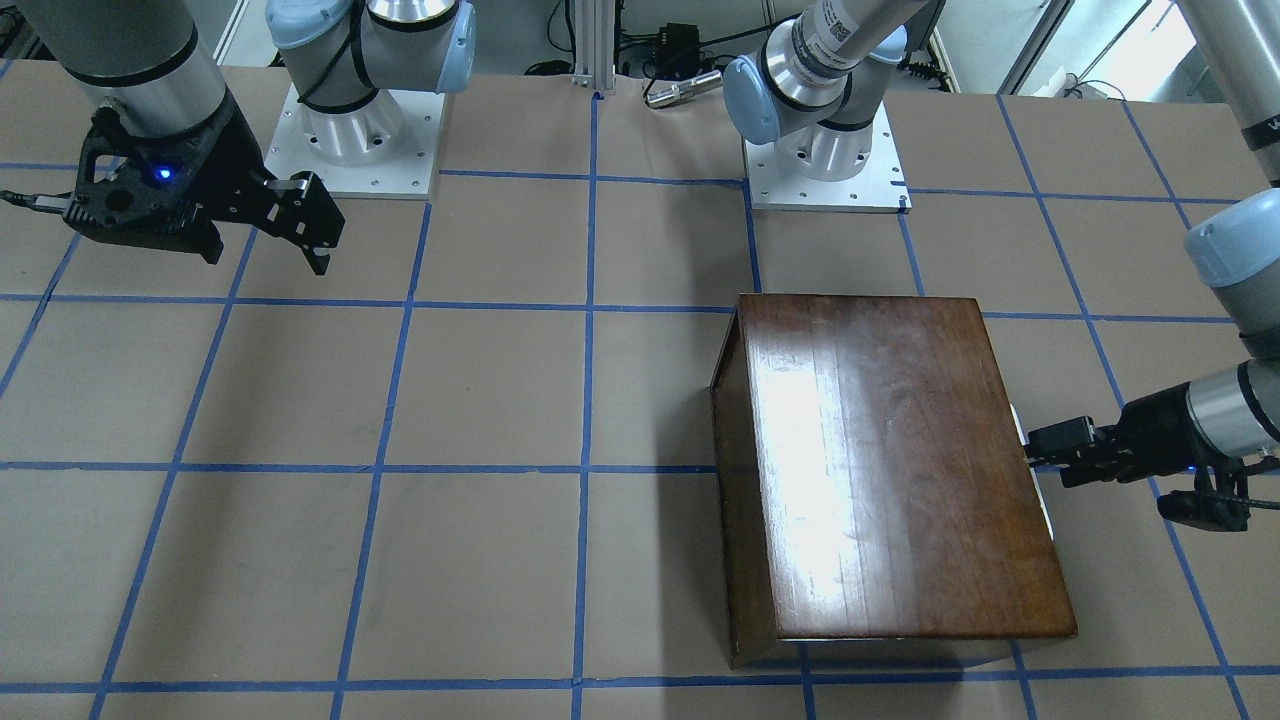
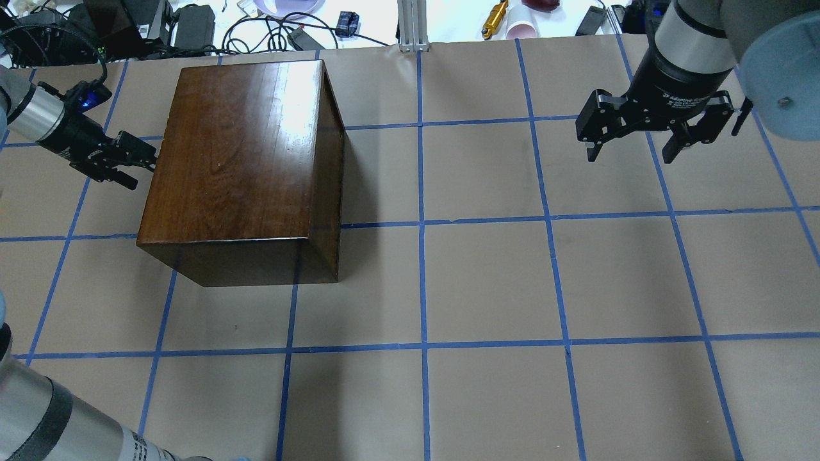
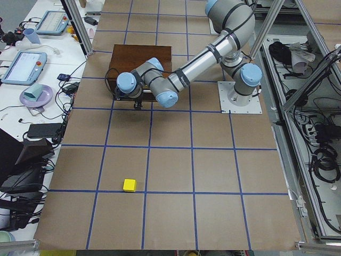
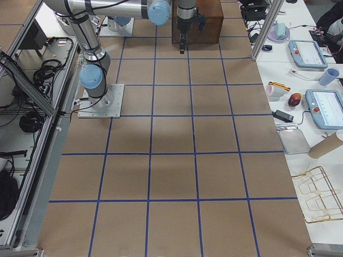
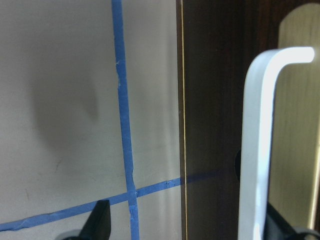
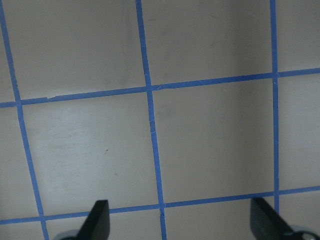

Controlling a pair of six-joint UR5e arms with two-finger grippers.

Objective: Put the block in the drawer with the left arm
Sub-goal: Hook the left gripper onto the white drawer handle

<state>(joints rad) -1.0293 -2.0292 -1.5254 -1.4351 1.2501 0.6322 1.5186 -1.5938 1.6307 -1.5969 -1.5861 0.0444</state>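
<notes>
Left end effector spread, straddling white handle on drawer front, unclamped. Drawer looks shut, faces robot's left. Block on bench, well apart, straight out beyond drawer front; left arm nearer. Cube: no long axis, faces roughly square to tape grid. Right end effector spread, empty.
</notes>
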